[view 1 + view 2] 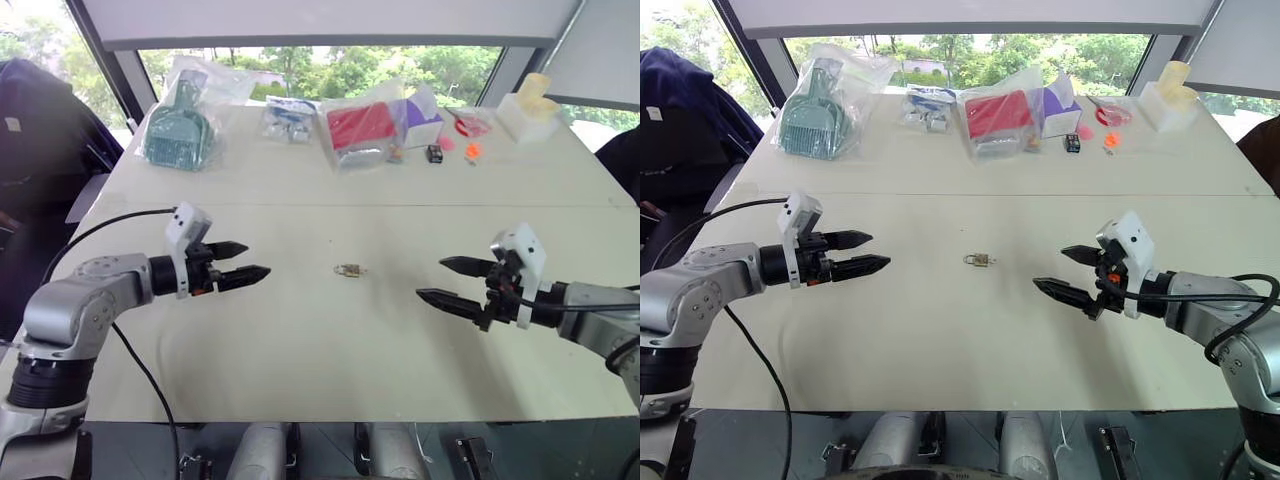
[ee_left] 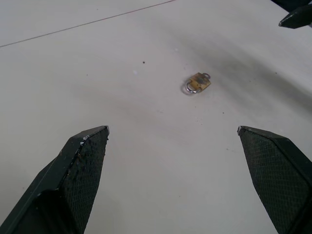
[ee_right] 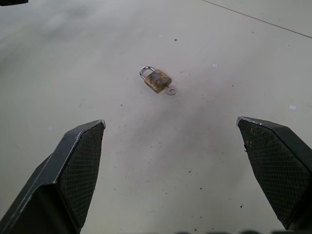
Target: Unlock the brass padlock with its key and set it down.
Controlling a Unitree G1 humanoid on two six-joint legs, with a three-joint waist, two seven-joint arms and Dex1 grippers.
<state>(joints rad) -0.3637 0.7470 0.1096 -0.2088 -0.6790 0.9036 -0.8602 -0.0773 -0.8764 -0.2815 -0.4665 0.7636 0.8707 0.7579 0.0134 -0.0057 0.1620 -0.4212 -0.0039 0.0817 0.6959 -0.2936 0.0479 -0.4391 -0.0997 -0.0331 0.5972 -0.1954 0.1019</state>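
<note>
The tiny brass padlock (image 1: 349, 270) lies flat on the white table (image 1: 300, 340), midway between my two grippers. Its silvery shackle loop (image 3: 146, 71) looks closed, and a small key (image 3: 170, 90) sticks out of the bottom of its body. In the wrist views the brass padlock (image 2: 198, 83) sits ahead of each pair of fingers, touched by neither. My left gripper (image 1: 248, 262) hovers open to the padlock's left, pointing at it. My right gripper (image 1: 447, 281) hovers open to its right, also aimed at it. Both are empty.
Along the table's far edge lie a green scoop in a plastic bag (image 1: 180, 130), a small bag of parts (image 1: 290, 118), a bagged red item (image 1: 362, 128), a small black box (image 1: 434, 153), orange bits (image 1: 472, 150) and a white foam block (image 1: 528, 112).
</note>
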